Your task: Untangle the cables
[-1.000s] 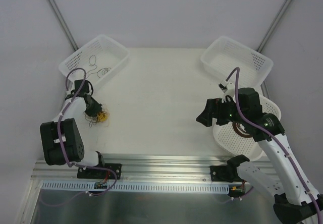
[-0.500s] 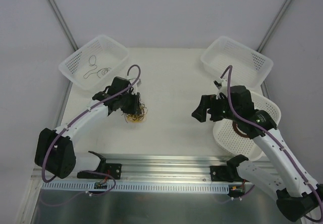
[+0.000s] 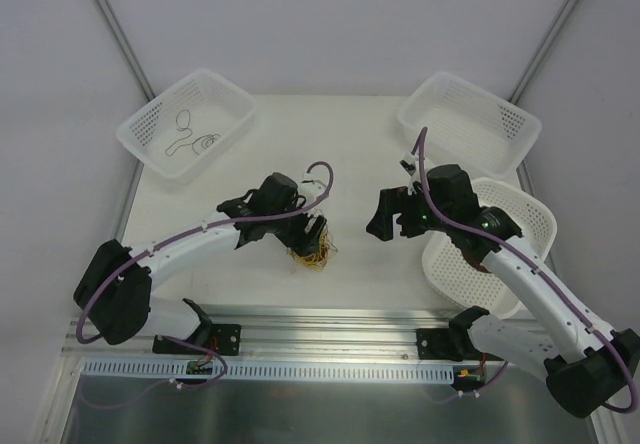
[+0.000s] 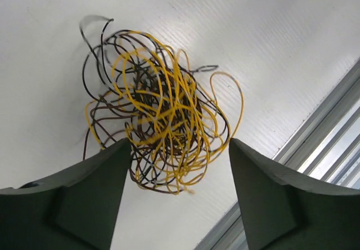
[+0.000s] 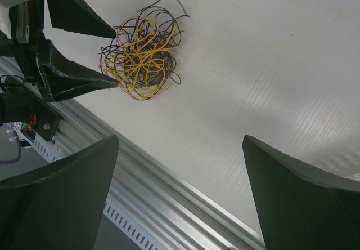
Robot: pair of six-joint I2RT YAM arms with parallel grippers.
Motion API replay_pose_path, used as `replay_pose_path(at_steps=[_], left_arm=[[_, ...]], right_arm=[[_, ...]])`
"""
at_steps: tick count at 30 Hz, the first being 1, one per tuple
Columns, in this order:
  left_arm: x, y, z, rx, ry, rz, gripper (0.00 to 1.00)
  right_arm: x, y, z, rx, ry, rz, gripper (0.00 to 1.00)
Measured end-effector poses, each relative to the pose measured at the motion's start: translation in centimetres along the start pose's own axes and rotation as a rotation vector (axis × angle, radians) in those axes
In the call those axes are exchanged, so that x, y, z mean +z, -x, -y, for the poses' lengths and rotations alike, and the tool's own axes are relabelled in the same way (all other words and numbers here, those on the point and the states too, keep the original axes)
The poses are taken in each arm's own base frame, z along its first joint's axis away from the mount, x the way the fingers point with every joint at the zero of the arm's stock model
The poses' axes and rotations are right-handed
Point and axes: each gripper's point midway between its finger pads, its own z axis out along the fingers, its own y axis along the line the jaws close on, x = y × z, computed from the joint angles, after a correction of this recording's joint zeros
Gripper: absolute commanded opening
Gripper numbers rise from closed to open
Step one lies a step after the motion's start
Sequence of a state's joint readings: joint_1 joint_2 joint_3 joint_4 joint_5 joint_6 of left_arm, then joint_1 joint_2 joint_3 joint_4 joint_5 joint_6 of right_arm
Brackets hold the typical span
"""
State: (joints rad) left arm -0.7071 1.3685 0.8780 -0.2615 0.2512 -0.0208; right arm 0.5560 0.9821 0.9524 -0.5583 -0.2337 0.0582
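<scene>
The cables (image 3: 313, 253) are one loose ball of yellow, brown and black strands lying on the white table near its front edge. The left wrist view shows the cables (image 4: 160, 120) just beyond my open fingers. My left gripper (image 3: 311, 234) hovers right over them, open, its fingertips (image 4: 121, 148) either side of the ball's near part and gripping nothing. From the right wrist view, the cables (image 5: 142, 56) lie next to the left gripper (image 5: 116, 58). My right gripper (image 3: 384, 216) hangs open and empty to the right of the tangle, apart from it.
A white basket (image 3: 150, 124) at the back left holds thin dark wire strands (image 3: 190, 140). A second white basket (image 3: 500, 124) stands at the back right, and an oval basket (image 3: 535, 219) lies under the right arm. An aluminium rail (image 3: 330, 319) runs along the table's front edge.
My left arm swung from the far left to the table's front middle, carrying the tangle, and its jaws have opened, leaving the tangle on the table. The right gripper moved a little leftward.
</scene>
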Motion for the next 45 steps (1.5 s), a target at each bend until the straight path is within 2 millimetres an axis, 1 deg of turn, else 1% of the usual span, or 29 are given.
replay_pose_path(at_steps=[1,4,7,10,12,13,14,15,17,20,22,23,24,26,28,29,30,32,35,38,43,45], left_arm=[[0.0,-0.1,0.3,0.004,-0.002,0.007,0.77],[-0.9,0.0,0.6,-0.003,0.016,0.053,0.80],[-2.9,1.1,0.5,-0.048,0.056,0.149,0.80],[-5.4,2.4,0.4,-0.147,0.096,0.276,0.78],[-6.4,2.6,0.4,-0.235,0.109,0.334,0.76],[-6.6,2.3,0.3,-0.291,0.113,0.353,0.75],[-6.7,1.8,0.3,-0.349,0.113,0.361,0.74],[-6.5,1.2,0.3,-0.406,0.116,0.360,0.74],[-5.7,-0.3,0.2,-0.505,0.120,0.334,0.72],[-4.5,-2.4,0.0,-0.623,0.137,0.280,0.70],[-4.1,-3.1,-0.1,-0.677,0.146,0.263,0.69],[-3.9,-3.3,-0.1,-0.702,0.148,0.260,0.68],[-3.8,-3.4,-0.1,-0.722,0.150,0.256,0.67],[-3.6,-3.5,-0.1,-0.762,0.151,0.252,0.65],[-3.1,-3.7,-0.2,-0.798,0.159,0.237,0.63],[-3.0,-3.8,-0.2,-0.805,0.162,0.232,0.63],[-2.8,-4.0,-0.3,-0.815,0.167,0.222,0.62],[-2.3,-4.5,-0.4,-0.829,0.180,0.198,0.59],[-1.7,-5.1,-0.6,-0.838,0.194,0.171,0.57],[-1.4,-5.3,-0.6,-0.841,0.203,0.155,0.54],[-1.2,-5.4,-0.7,-0.842,0.206,0.148,0.52],[-1.2,-5.5,-0.7,-0.842,0.206,0.147,0.51]], right_arm=[[0.1,-0.1,0.0,-0.003,0.002,-0.005,0.97],[0.5,-0.3,-0.2,-0.019,0.012,-0.017,0.97],[1.0,-0.3,-0.7,-0.037,0.028,-0.017,0.97],[1.4,-0.6,-1.3,-0.055,0.042,-0.021,0.98],[1.9,-0.7,-1.5,-0.065,0.047,-0.029,0.99],[2.2,-0.8,-1.6,-0.069,0.046,-0.036,0.99],[2.6,-1.0,-1.7,-0.073,0.046,-0.044,0.99],[3.0,-1.1,-1.8,-0.079,0.045,-0.053,0.96],[3.8,-1.6,-2.1,-0.095,0.044,-0.074,0.95],[5.1,-2.4,-2.3,-0.123,0.038,-0.108,0.88],[5.9,-2.7,-2.4,-0.132,0.035,-0.124,0.82],[6.3,-2.7,-2.4,-0.133,0.031,-0.128,0.79],[6.7,-2.6,-2.4,-0.131,0.028,-0.131,0.74],[7.5,-2.2,-2.4,-0.124,0.021,-0.132,0.71],[8.4,-1.5,-2.6,-0.119,0.020,-0.123,0.64],[8.7,-1.2,-2.7,-0.116,0.019,-0.116,0.64],[9.1,-0.8,-2.9,-0.112,0.021,-0.111,0.61],[9.9,-0.2,-3.3,-0.109,0.026,-0.104,0.59],[11.2,0.1,-3.7,-0.103,0.032,-0.105,0.59],[12.0,-0.2,-3.9,-0.098,0.034,-0.117,0.58],[12.9,-0.8,-4.1,-0.079,0.034,-0.134,0.56],[13.2,-0.9,-4.2,-0.068,0.036,-0.134,0.54]])
